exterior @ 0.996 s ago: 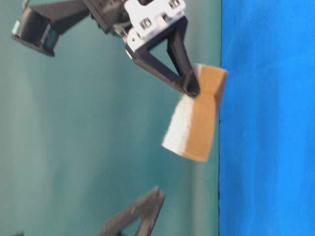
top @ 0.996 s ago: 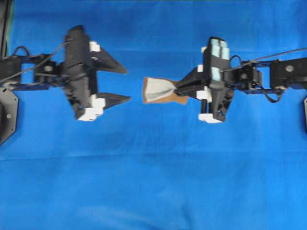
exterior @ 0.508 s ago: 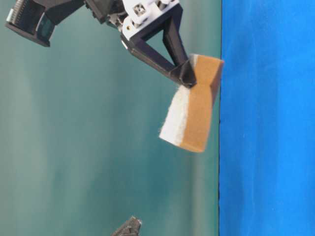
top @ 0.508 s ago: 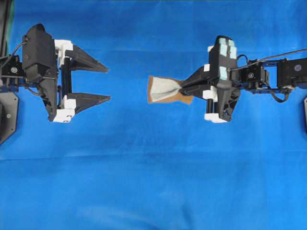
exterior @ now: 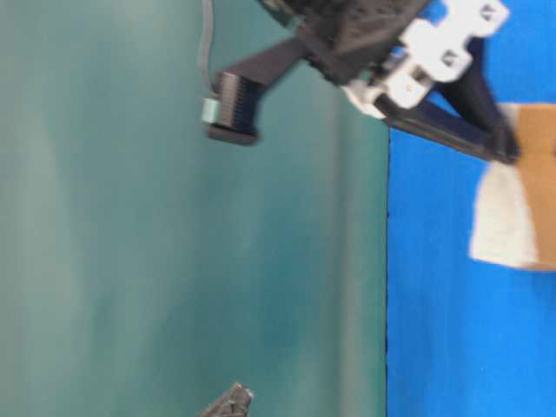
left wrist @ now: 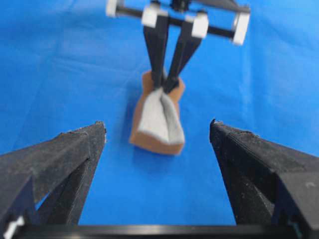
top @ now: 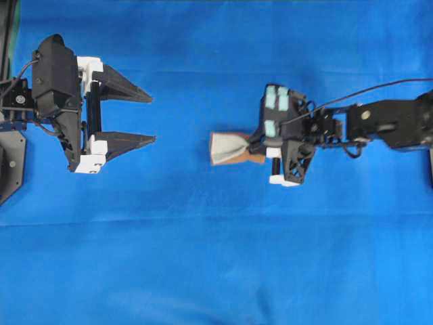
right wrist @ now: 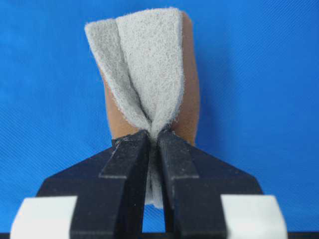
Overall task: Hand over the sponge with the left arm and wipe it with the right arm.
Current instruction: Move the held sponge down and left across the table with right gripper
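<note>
The sponge (top: 230,147) is pinched at its right end by my right gripper (top: 252,145), the arm with teal patches. Its whitish-grey face is folded into the jaws over the tan layer. It shows the same way in the right wrist view (right wrist: 149,74), in the left wrist view (left wrist: 158,119) and in the table-level view (exterior: 512,217). It is low at the blue cloth (top: 216,257); I cannot tell whether it touches. My left gripper (top: 153,120) is wide open and empty, well to the left of the sponge and pointing at it.
The blue cloth covers the whole table. Black arm bases sit at the left edge (top: 10,162) and the right edge (top: 430,162). A teal wall (exterior: 174,261) stands behind the table in the table-level view.
My right gripper has come down toward the cloth with the sponge, shifting slightly left. My left gripper drew back left a second ago and has held still since.
</note>
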Controlling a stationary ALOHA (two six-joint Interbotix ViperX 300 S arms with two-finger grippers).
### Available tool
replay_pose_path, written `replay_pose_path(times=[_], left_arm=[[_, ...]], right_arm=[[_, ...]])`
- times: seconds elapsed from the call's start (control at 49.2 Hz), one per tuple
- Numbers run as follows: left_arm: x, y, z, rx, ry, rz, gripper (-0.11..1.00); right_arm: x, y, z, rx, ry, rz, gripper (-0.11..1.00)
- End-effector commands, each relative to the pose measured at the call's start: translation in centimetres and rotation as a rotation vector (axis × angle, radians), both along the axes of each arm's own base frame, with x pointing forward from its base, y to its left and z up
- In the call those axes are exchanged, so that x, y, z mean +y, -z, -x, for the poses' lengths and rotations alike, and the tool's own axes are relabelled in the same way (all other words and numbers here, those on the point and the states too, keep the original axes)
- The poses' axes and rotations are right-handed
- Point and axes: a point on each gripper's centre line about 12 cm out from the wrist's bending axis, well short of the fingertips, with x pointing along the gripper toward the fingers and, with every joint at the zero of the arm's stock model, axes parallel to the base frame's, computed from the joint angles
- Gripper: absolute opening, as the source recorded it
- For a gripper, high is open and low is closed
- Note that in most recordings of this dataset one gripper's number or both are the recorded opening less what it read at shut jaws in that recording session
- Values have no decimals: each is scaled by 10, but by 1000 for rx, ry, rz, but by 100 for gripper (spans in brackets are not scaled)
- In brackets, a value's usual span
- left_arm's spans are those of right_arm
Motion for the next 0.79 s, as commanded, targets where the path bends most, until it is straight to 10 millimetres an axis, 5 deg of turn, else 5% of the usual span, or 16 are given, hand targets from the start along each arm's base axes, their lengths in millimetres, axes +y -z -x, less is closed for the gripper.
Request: replay_pose_path(times=[0.0, 0.346, 0.772], left_arm=[[-1, -6, -2, -23, 3, -3, 82], [-1, -6, -2, -24, 3, -3, 82], [-1, -6, -2, -24, 3, -2, 82]], right_arm=[[2, -2, -9, -17, -2, -3, 10], [-10, 2, -9, 0, 19, 5, 10], [-121, -9, 13, -4, 211, 109, 10]])
